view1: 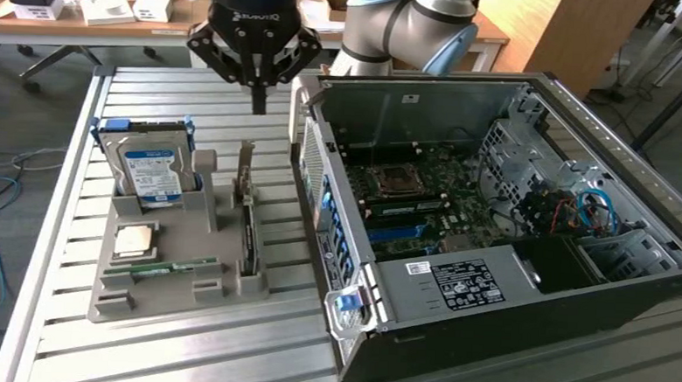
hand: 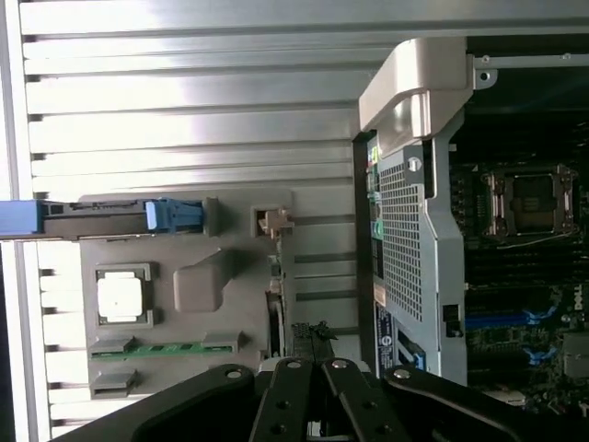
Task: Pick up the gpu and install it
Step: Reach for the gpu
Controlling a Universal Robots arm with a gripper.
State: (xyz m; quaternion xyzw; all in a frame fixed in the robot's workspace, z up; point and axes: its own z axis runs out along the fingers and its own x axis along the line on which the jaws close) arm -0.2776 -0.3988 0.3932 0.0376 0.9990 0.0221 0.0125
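Green and black, the gpu (view1: 248, 234) stands on its thin edge in a slot of the grey plastic tray (view1: 184, 298). Its long shiny metal end sticks up at the far side. It looks flat and skinny from here. The black gripper (view1: 258, 103) hangs above the ribbed metal table (view1: 192, 354), past the tray, and is apart from the card. Its fingers are squeezed together into one point and hold nothing. A boxy silver drive (view1: 149, 172) stands beside the card. The big dark computer case (view1: 428, 99) lies open.

Slatted metal table (view1: 193, 349): grey parts holder (view1: 225, 281), open computer case (view1: 520, 340).
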